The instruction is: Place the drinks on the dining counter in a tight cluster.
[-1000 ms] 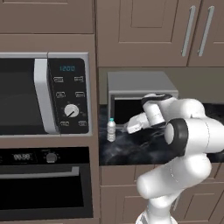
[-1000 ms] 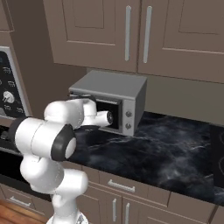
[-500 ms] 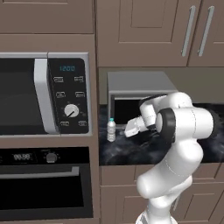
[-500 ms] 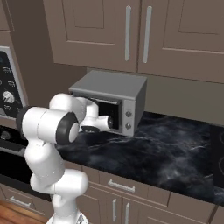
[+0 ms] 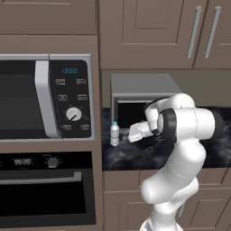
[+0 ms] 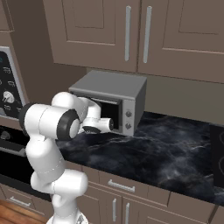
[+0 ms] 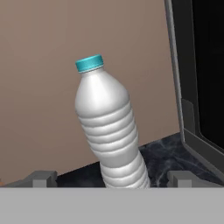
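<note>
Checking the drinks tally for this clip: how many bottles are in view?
1: a water bottle upright on the black counter, left of the small microwave. Others may be out of frame.

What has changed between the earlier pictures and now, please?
The arm has swung its elbow forward and carried the gripper closer to the water bottle; in the hand view the finger tips now stand either side of the bottle's base. Nothing was taken hold of or let go; the jaws stay wide open. The bottle stays upright on the black counter beside the small microwave.
</note>
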### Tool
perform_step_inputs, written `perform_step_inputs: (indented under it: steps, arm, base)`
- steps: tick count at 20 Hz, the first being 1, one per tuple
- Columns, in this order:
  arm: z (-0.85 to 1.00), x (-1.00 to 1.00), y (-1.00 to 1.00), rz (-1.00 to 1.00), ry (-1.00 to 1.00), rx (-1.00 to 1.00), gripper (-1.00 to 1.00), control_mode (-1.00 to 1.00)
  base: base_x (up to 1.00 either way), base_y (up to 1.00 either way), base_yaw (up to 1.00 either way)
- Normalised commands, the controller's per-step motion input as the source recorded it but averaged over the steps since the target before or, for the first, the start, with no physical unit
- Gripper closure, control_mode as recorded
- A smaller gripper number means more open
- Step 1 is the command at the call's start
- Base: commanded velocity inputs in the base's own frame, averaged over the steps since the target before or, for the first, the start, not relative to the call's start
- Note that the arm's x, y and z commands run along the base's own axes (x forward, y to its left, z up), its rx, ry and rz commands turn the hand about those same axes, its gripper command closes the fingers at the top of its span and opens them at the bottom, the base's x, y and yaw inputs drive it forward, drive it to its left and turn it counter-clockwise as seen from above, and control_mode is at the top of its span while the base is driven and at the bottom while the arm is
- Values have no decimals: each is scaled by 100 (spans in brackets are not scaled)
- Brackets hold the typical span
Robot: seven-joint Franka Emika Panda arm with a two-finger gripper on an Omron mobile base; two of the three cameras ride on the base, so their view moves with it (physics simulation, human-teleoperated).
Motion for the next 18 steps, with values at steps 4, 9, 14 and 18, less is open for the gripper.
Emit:
perform_step_inputs:
  steps: [4, 9, 14, 18]
  arm:
    - [0, 0, 20, 2, 0, 0, -100, -100]
    - [0, 0, 10, 0, 0, 0, -100, -100]
    - [0, 1, 15, 0, 0, 0, -100, -100]
    - [0, 13, 15, 0, 0, 0, -100, -100]
  base:
    - [0, 0, 0]
    - [0, 0, 0]
    - [0, 0, 0]
    - [0, 0, 0]
